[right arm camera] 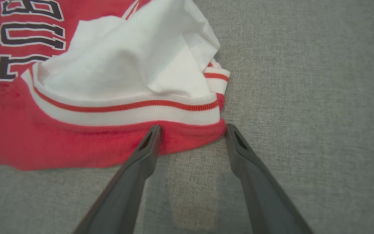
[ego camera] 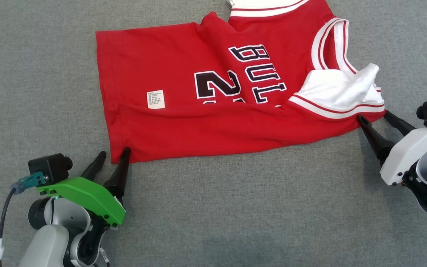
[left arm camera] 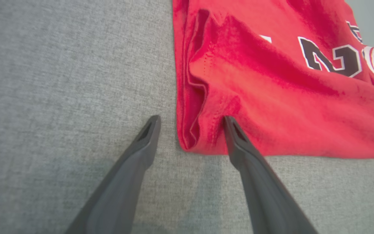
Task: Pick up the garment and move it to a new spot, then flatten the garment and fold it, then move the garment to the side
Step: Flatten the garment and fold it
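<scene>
The red jersey (ego camera: 184,122) runs off the head view's top edge, which cuts its white far armhole band (ego camera: 265,6) short. Its near half is folded over the front, burying the lower part of the number (ego camera: 217,87) and the end of the lettering (ego camera: 260,72). The print on the care label (ego camera: 155,99) is too small to read. Whether the jersey-side finger (left arm camera: 240,146) of the left claw (ego camera: 114,151) touches the hem or hovers over it cannot be told. The bench edges lie outside every view.
</scene>
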`<state>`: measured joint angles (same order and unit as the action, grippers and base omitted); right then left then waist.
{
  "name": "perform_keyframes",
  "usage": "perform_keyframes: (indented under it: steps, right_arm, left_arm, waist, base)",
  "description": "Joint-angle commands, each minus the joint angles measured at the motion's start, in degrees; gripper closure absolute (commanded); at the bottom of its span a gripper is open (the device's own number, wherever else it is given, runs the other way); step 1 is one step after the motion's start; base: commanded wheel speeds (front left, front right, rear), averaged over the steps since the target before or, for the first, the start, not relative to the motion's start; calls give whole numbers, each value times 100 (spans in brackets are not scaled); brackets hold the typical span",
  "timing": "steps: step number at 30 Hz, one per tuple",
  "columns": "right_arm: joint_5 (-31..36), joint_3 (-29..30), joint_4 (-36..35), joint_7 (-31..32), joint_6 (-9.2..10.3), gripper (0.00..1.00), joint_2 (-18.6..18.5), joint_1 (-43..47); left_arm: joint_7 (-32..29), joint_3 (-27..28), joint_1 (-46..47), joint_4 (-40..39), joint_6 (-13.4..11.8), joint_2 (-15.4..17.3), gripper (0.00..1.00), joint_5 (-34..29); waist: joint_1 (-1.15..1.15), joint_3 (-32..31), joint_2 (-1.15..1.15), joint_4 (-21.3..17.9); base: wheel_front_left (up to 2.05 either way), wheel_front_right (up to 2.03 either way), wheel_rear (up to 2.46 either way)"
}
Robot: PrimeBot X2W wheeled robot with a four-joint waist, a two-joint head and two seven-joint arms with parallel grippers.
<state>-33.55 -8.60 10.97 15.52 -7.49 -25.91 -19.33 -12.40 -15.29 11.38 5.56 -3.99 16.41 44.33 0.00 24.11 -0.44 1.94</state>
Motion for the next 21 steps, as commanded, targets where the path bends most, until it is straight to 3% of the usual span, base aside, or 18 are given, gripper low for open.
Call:
perform_keyframes:
  steps: [1,4,5,8,9,10,11,12,21]
  right_arm:
    - [40,4,65,-19,0,0,-8,-55]
    - [7,6,228,-48,5,0,-48,-87]
    - [-6,-4,275,-71,5,0,-59,-96]
    - [-68,-101,409,-60,5,0,-48,-134]
    - [-121,-137,436,-45,5,6,-32,-143]
    - [-197,-174,452,-25,4,52,-7,-150]
    - [-294,-209,455,-9,4,87,10,-159]
    - [-386,-232,442,9,1,100,4,-159]
    - [-1520,119,110,595,3,100,-178,-41]
  left_arm:
    - [-11,-24,37,120,16,-26,0,34]
    - [17,-30,73,267,53,-39,1,71]
    - [26,-34,77,317,69,-41,7,84]
    - [34,-71,120,443,123,-75,57,100]
    - [33,-96,126,469,145,-93,71,107]
    - [33,-123,131,490,176,-112,100,121]
    - [-9,-161,126,509,212,-120,100,139]
    - [-32,-178,116,518,257,-119,100,143]
    - [-334,-89,-258,41,501,87,100,559]
  waist:
    - [0,0,44,8]
    - [0,-6,44,30]
    - [0,-8,44,34]
    - [0,-20,44,44]
    - [0,-27,44,49]
    - [0,-38,44,54]
    - [0,-51,44,56]
    - [0,-67,44,55]
    - [0,-366,44,-33]
  base:
    - [0,0,0]
    - [0,0,0]
    - [0,0,0]
    - [0,0,0]
    - [0,0,0]
    - [0,0,0]
    - [0,0,0]
    - [0,0,0]
    - [0,0,0]
